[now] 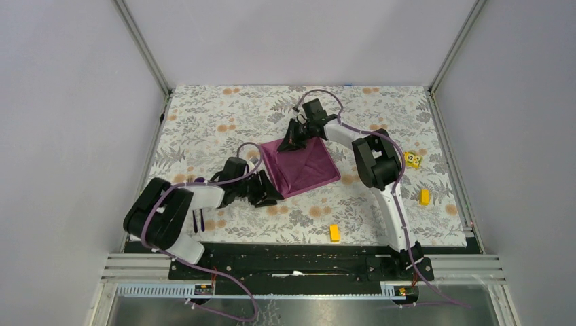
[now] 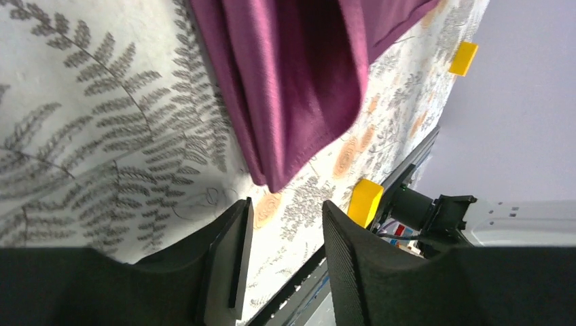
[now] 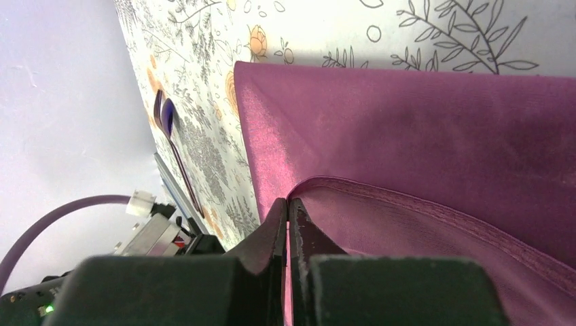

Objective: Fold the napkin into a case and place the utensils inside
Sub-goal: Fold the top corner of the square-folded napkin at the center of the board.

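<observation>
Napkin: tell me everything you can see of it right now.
The napkin is a plum-purple cloth with a slight sheen and a stitched hem. It lies mostly flat, turned cornerwise, on the floral tablecloth mid-table. Crease lines cross it, and one layer laps over another. The right gripper is shut on its far edge. Its near corner lies just ahead of the open left gripper, ungripped.

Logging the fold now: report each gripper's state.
Left gripper: open, holding nothing.
Right gripper: closed on the napkin edge.
</observation>
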You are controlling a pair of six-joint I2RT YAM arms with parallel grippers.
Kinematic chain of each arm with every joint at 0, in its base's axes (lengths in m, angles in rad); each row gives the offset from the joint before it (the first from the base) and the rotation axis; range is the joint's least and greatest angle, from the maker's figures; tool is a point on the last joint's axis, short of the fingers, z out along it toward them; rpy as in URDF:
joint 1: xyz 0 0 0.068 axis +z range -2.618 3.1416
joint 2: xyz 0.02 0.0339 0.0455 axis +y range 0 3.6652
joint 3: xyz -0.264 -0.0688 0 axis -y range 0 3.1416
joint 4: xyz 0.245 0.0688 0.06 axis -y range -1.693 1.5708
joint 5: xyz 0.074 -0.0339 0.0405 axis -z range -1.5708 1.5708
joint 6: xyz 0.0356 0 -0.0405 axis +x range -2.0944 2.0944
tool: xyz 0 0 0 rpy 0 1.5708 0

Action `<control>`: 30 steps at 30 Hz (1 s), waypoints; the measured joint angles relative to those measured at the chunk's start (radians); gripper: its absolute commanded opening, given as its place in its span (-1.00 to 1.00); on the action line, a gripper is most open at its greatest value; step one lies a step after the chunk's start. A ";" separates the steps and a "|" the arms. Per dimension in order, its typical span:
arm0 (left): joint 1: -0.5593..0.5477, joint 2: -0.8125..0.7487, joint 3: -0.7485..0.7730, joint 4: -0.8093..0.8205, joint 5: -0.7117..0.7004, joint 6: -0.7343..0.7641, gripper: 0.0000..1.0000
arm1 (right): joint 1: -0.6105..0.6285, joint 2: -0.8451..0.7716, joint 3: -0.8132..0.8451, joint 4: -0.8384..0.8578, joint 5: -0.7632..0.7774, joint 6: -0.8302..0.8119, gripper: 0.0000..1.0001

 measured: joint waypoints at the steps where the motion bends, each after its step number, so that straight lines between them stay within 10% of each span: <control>1: 0.000 -0.024 -0.005 -0.011 -0.002 0.000 -0.12 | 0.000 0.003 0.004 0.005 0.000 0.004 -1.00; 30: 0.016 0.024 0.055 -0.083 -0.078 0.004 -0.73 | 0.018 0.069 0.061 0.108 -0.025 0.076 -1.00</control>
